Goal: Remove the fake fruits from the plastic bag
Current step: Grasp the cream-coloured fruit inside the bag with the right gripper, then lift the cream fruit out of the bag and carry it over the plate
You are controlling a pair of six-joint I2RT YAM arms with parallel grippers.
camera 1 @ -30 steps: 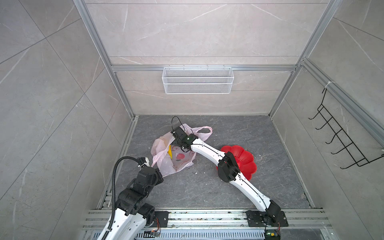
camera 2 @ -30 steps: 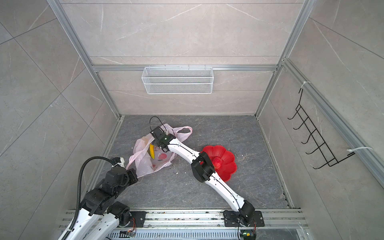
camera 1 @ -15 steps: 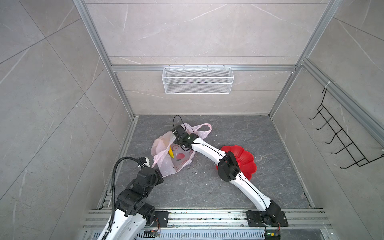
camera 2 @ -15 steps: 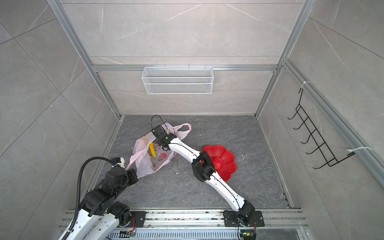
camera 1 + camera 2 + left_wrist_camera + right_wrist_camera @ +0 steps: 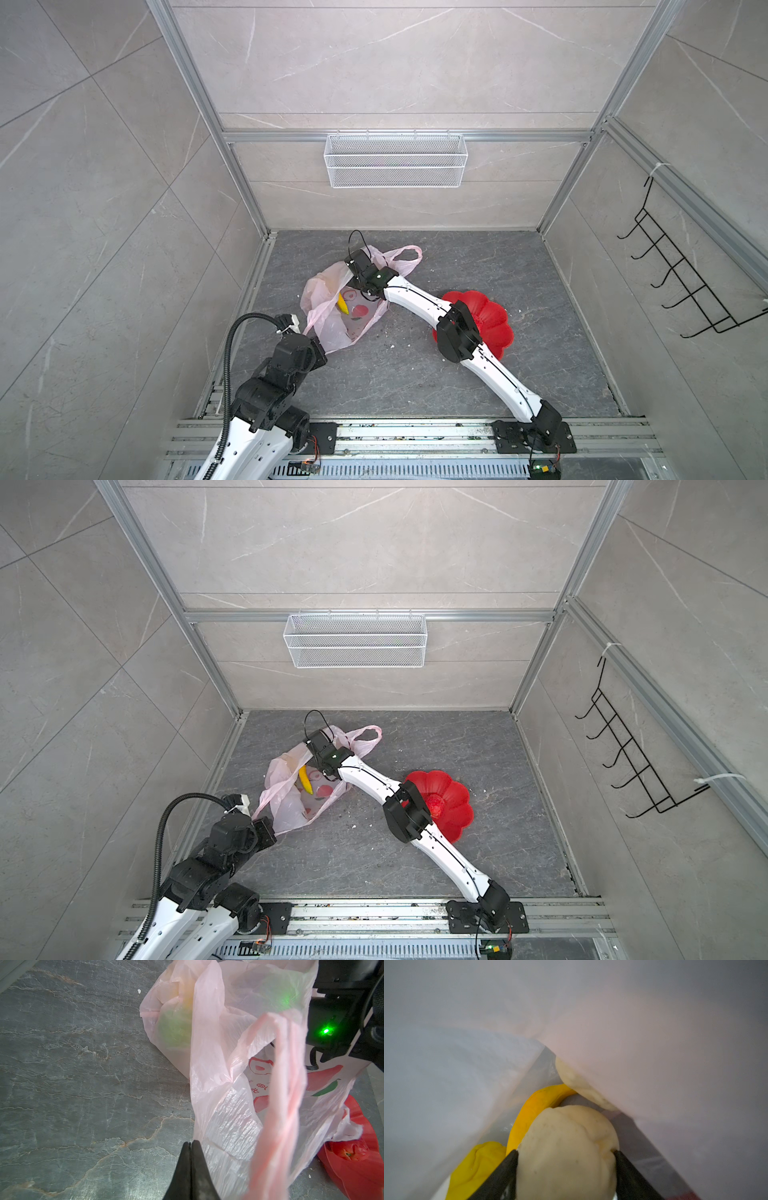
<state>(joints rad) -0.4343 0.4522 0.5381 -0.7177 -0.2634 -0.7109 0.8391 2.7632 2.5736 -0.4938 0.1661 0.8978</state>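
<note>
The thin, translucent pale-pink plastic bag [image 5: 330,332] lies on the grey stone floor [image 5: 395,374], left of the middle. Inside it, the right gripper [image 5: 565,1152] holds a beige lumpy plastic fruit [image 5: 566,1136] between both fingers, beside a long yellow plastic banana [image 5: 533,1105]. The left gripper [image 5: 190,1144] is closed, apparently pinching the bag's edge.
</note>
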